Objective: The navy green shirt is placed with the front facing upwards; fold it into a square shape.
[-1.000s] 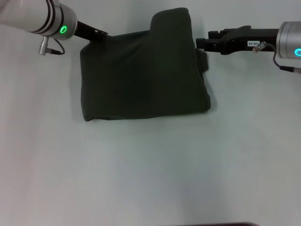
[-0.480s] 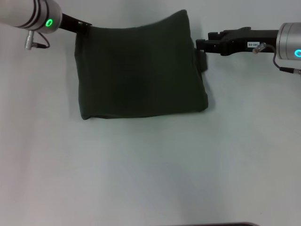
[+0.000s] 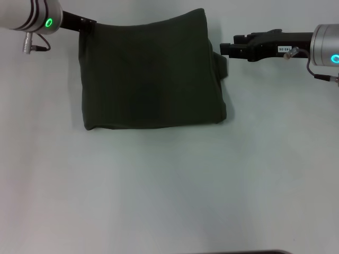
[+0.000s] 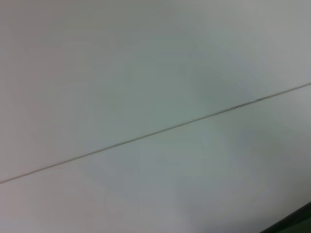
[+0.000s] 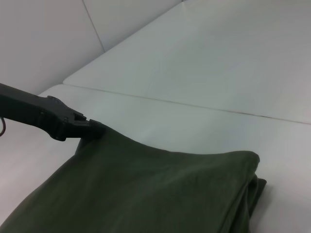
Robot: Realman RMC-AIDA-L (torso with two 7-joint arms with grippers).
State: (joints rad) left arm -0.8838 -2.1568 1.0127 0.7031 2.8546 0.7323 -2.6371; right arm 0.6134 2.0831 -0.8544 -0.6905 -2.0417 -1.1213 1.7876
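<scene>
Left arm first: a silver-white rounded wrist housing banded with dark rings and lit by a glowing green ring light, a small metal cable connector hanging off its underside, and out front a slim black left end effector with blocky, angular links. Over on the right, the same silver housing shows a blue-green ring light at the frame edge, a thin dark cable looping beneath, and a long black right end effector carrying a small white label with dark print
</scene>
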